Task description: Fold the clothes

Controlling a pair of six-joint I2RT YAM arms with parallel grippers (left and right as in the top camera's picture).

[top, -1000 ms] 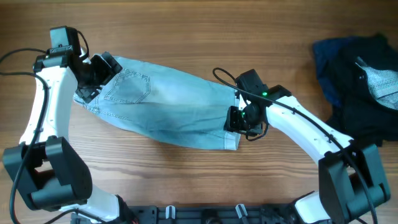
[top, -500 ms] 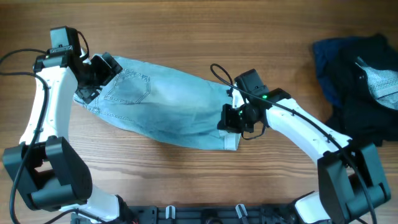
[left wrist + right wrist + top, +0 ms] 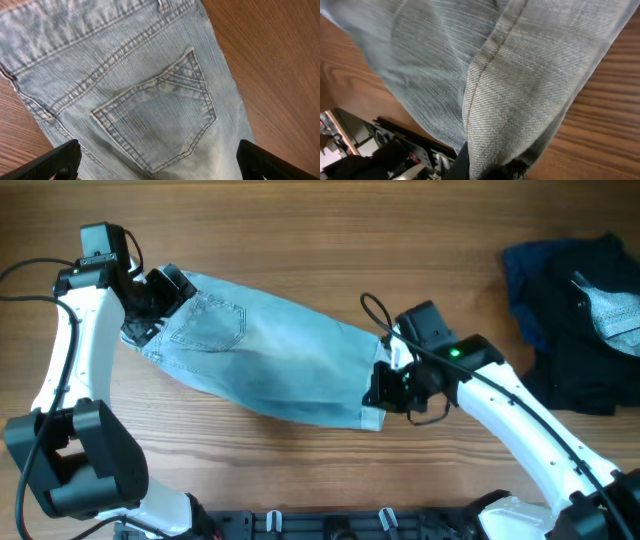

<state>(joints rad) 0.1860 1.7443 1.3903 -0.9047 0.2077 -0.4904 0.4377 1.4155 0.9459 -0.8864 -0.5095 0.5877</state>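
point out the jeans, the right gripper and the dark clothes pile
jeans (image 3: pixel 280 350), overhead view, middle of the leg fabric
right gripper (image 3: pixel 380 395), overhead view, between its fingertips at the hem
dark clothes pile (image 3: pixel 555 320), overhead view, black fabric near its middle

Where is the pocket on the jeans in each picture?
Overhead: the pocket sits upper left, on the jeans.
Left wrist: the pocket fills the middle.
Right wrist: not in it; only a plain part of the jeans shows.
Shared landmark: the wooden table beneath the jeans shows in all three.
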